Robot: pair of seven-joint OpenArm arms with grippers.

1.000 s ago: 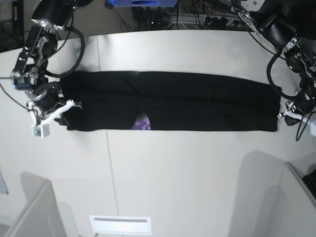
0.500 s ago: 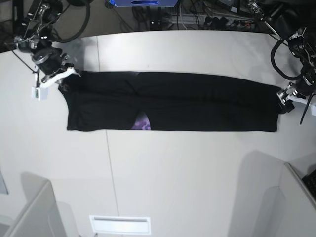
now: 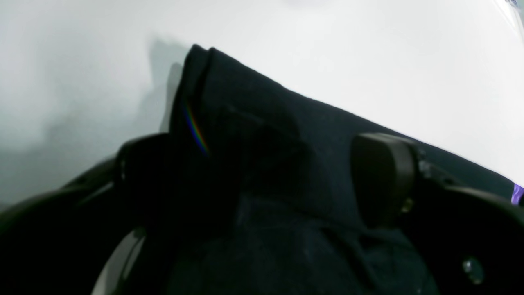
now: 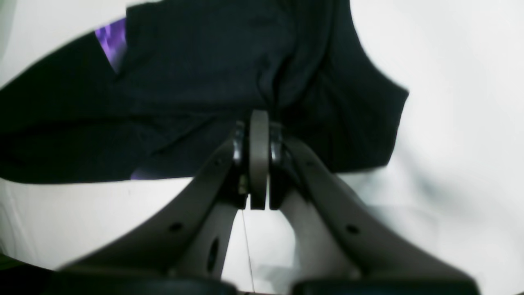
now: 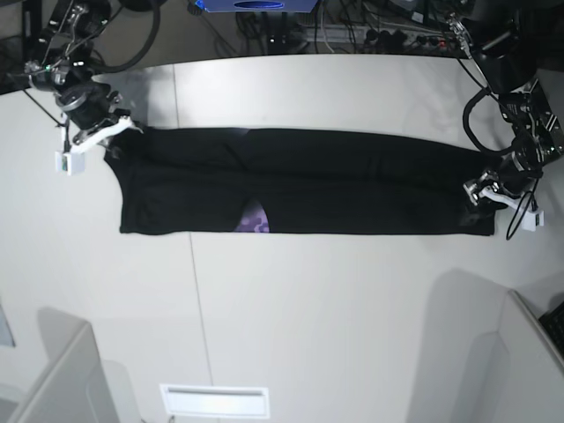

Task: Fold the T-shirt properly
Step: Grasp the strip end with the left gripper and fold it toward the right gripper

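The black T-shirt lies as a long flat strip across the white table, with a bit of purple print at its near edge. My right gripper is at the shirt's far left corner. In the right wrist view it is shut on the T-shirt, and folds run out from its tips. My left gripper sits over the shirt's right end. In the left wrist view it stands open, with the T-shirt bunched between its fingers.
Cables and equipment crowd the far table edge. Grey partitions rise at the near left and near right. A white slotted plate lies at the near edge.
The left gripper has opened and come down and inward onto the shirt's right end. The right gripper went from the near left corner to the far left corner and holds there.
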